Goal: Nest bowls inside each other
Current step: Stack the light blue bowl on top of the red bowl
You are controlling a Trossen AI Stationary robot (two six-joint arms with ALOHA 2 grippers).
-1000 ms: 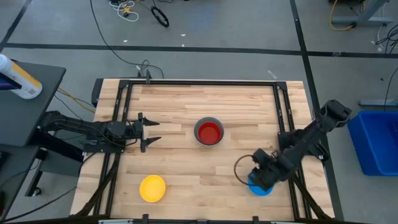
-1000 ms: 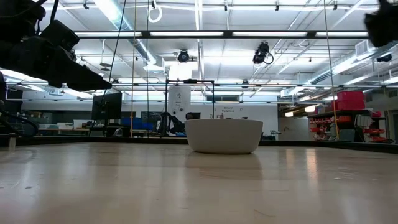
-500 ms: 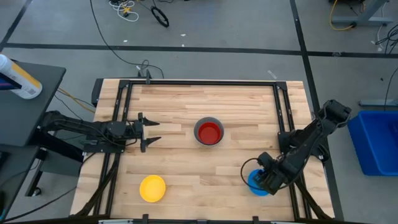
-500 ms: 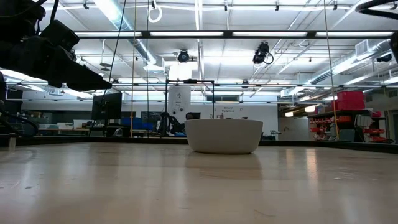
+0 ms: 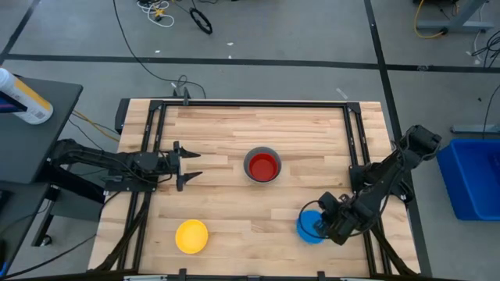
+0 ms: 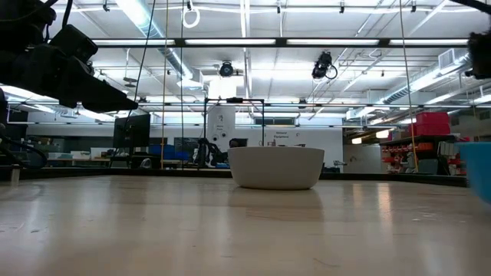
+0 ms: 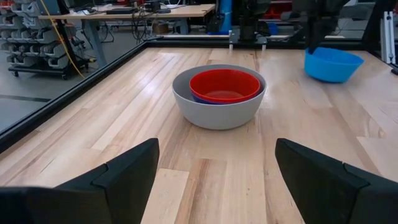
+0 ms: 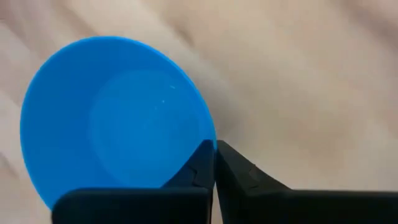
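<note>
A red bowl (image 5: pixel 263 166) sits nested inside the grey bowl (image 7: pixel 217 109) at the table's middle. The yellow bowl (image 5: pixel 191 236) stands alone near the front edge, left of centre. Near the front right is the blue bowl (image 5: pixel 308 227), with my right gripper (image 5: pixel 321 226) shut on it; the bowl also shows in the left wrist view (image 7: pixel 333 64) and at the low view's right edge (image 6: pixel 479 170). My left gripper (image 5: pixel 193 165) waits open, held level at the left and pointing at the grey bowl, touching nothing. My right gripper pinches the blue bowl's rim (image 8: pixel 210 140), one finger (image 8: pixel 198 167) inside the bowl and the other outside its wall. The fingers come steeply from above, on the side of the bowl nearest the table's right edge. Whether the bowl's base is clear of the table I cannot tell.
Black frame rails (image 5: pixel 148 156) run along the table's left and right sides. A blue bin (image 5: pixel 473 178) stands off the table on the right, and a bottle (image 5: pixel 23 97) lies on a dark side table on the left. Bare wood lies between the bowls.
My right gripper has come down onto the blue bowl and taken hold of its rim. It has hardly gone sideways, but the bowl has moved toward the table's left edge, a little closer to the grey bowl.
</note>
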